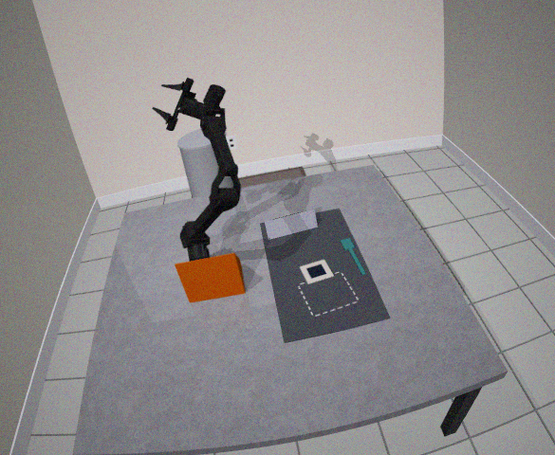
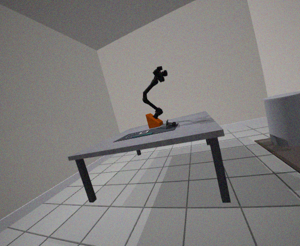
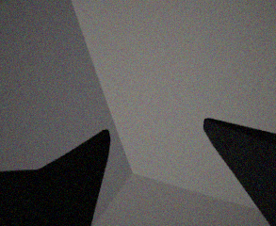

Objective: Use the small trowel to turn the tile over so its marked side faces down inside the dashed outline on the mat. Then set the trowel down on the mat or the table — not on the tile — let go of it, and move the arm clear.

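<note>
The dark rectangular mat [image 1: 292, 313] [image 2: 125, 138] bears the flat white square tile with its dark centre [image 1: 327, 271] [image 2: 147, 130], beside the dashed outline — probably stiff, chippable. The slim teal trowel [image 1: 356, 259] [image 2: 145, 135] looks light; grasp mid-handle. The black gripper [image 1: 157, 97] [image 3: 156, 129] is spread, holding nothing.

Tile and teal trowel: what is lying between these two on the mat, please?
Only bare mat lies between tile and trowel, in the top view.
</note>
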You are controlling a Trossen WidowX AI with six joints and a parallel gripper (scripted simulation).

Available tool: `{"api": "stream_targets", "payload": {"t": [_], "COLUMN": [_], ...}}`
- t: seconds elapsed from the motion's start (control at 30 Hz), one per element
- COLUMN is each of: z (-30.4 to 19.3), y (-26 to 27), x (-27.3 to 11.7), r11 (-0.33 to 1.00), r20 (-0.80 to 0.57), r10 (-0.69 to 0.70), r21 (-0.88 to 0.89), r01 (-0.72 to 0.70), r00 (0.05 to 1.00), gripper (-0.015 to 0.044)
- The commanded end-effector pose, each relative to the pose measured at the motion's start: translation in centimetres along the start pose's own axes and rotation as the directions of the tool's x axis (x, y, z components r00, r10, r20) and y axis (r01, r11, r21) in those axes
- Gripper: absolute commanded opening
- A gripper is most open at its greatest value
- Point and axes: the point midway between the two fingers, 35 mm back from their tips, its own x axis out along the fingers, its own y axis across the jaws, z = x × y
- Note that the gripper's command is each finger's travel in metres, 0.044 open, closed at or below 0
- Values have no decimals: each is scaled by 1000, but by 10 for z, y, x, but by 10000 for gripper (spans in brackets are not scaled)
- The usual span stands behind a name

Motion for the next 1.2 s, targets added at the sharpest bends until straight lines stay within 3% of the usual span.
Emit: {"api": "stream_targets", "payload": {"t": [0.0, 0.37, 0.87, 1.17], "z": [2, 93, 188, 228], "y": [-1, -67, -147, -192], "x": [1, 37, 32, 3], "r11": [1000, 982, 889, 823], "r20": [4, 233, 498, 588], "r10": [-2, -186, -401, -508], "r21": [3, 77, 9, 114], "r01": [2, 172, 458, 557], "r00": [1000, 955, 769, 630], "gripper": [374, 100, 100, 100]}}
